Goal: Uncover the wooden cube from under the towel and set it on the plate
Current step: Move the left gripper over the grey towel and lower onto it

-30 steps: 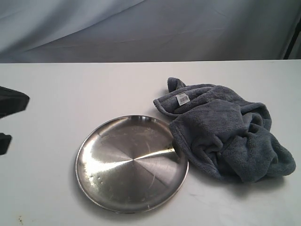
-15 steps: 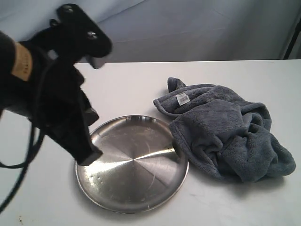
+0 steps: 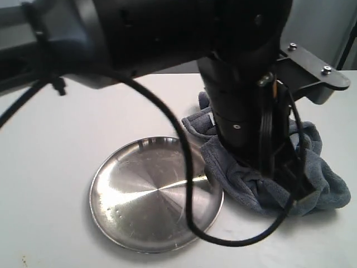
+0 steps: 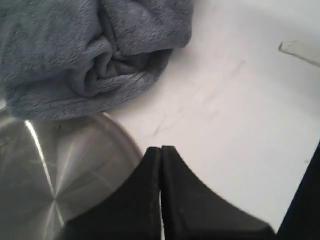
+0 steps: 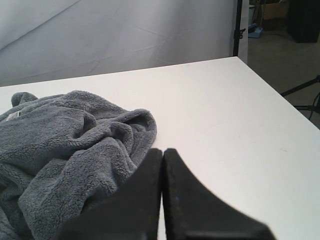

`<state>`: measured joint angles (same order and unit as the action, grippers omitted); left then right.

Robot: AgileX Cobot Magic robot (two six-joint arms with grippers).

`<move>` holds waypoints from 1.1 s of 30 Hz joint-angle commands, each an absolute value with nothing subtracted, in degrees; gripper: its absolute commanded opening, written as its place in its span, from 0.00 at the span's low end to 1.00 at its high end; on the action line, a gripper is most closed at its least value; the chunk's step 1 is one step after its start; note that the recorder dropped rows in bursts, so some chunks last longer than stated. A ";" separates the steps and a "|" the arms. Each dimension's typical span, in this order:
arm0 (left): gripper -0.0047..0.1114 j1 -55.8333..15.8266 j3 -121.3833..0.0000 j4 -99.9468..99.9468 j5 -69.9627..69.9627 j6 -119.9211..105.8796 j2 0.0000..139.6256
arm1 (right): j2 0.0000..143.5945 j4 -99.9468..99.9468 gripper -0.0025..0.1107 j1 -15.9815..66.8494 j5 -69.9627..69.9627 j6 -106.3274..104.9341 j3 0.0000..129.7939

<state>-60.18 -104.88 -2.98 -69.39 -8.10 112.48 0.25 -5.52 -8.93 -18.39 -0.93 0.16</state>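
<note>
The blue-grey towel lies bunched on the white table, right of the steel plate, with its edge touching the plate's rim. No wooden cube shows in any view. My left arm hangs large and black in front of the towel and hides part of it. In the left wrist view my left gripper is shut and empty, above the plate's rim and short of the towel's rolled edge. My right gripper is shut and empty too, beside the towel.
A black cable from the left arm loops down in front of the plate. The table's right edge drops off to a floor with a black stand. A grey backdrop hangs behind the table.
My left arm has swung in from the left, across the plate, to above the towel, and now blocks much of the exterior view. Plate and towel have not moved.
</note>
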 commanded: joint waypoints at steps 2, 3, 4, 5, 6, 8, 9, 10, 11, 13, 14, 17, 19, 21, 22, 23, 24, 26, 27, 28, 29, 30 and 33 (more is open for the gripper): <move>0.04 -60.51 -111.48 -7.05 -69.96 -9.44 118.54 | 0.00 -5.67 0.02 -9.14 -18.27 -1.11 0.00; 0.04 -60.51 -112.83 -7.05 -69.96 -9.44 119.71 | 0.00 -5.67 0.02 -9.14 -18.27 -1.11 0.00; 0.04 -60.51 -114.33 -7.05 -69.96 -9.44 120.65 | 0.00 -5.67 0.02 -9.14 -18.27 -1.11 0.00; 0.04 -60.51 -115.82 -7.05 -69.96 -9.44 121.80 | 0.00 -5.67 0.02 -9.14 -18.27 -1.11 0.00; 0.04 -60.51 -117.36 -7.05 -69.96 -9.44 122.98 | 0.00 -5.67 0.02 -9.14 -18.27 -1.11 0.00; 0.04 -60.51 -120.40 -7.05 -69.96 -9.44 125.38 | 0.00 -5.67 0.02 -9.14 -18.27 -1.11 0.00; 0.04 -60.51 -122.22 -7.05 -69.96 -9.44 126.60 | 0.00 -5.67 0.02 -9.14 -18.27 -1.11 0.00; 0.04 -60.51 -123.67 -7.05 -69.96 -9.44 127.60 | 0.00 -5.67 0.02 -9.14 -18.27 -1.11 0.00; 0.04 -60.51 -125.37 -7.05 -69.96 -9.44 128.83 | 0.00 -5.67 0.02 -9.14 -18.27 -1.01 0.00; 0.04 -59.88 -128.42 -7.05 -69.96 -9.07 130.97 | 0.00 -5.67 0.02 -9.14 -18.27 -1.01 0.00; 0.04 -59.26 -130.07 -7.05 -69.96 -9.07 132.12 | 0.00 -5.67 0.02 -9.14 -18.27 -1.01 0.00; 0.04 -56.92 -134.09 -7.05 -69.96 -7.53 134.94 | 0.00 -5.67 0.02 -9.14 -18.27 -1.01 0.00; 0.04 -55.14 -135.49 -7.05 -69.96 -7.53 136.35 | 0.00 -5.67 0.02 -9.14 -18.27 -1.01 0.00; 0.04 -53.08 -135.62 -7.90 -69.96 -7.53 137.03 | 0.00 -5.67 0.02 -9.14 -18.27 -1.01 0.00; 0.04 -52.27 -135.62 -8.18 -69.96 -7.53 137.33 | 0.00 -5.67 0.02 -9.14 -18.27 -1.01 0.00; 0.04 -51.23 -135.62 -8.29 -69.96 -7.53 137.44 | 0.00 -5.67 0.02 -9.14 -18.27 -1.12 0.00; 0.04 -50.24 -135.62 -8.29 -69.96 -7.53 137.56 | 0.00 -5.67 0.02 -9.14 -18.27 -1.12 0.00; 0.04 -48.41 -135.62 -8.29 -68.81 -7.53 137.57 | 0.00 -5.67 0.02 -9.14 -18.27 -1.12 0.00; 0.04 -47.41 -135.62 -8.29 -68.48 -7.53 137.57 | 0.00 -5.67 0.02 -9.14 -18.27 -1.12 0.00; 0.04 -46.40 -135.62 -8.29 -68.48 -7.53 137.57 | 0.00 -5.67 0.02 -9.14 -18.27 -1.12 0.00; 0.04 -45.35 -135.62 -8.29 -68.71 -7.53 137.57 | 0.00 -5.67 0.02 -9.14 -18.27 -1.12 0.00; 0.04 -44.33 -135.62 -8.15 -69.12 -7.53 137.57 | 0.00 -5.67 0.02 -9.14 -18.27 -1.12 0.00; 0.04 -41.48 -135.62 -7.89 -69.96 -7.53 137.57 | 0.00 -5.67 0.02 -9.14 -18.27 -1.12 0.00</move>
<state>-43.76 -135.18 -7.80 -69.66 -8.01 137.89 0.25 -5.52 -8.93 -18.39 -0.93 0.16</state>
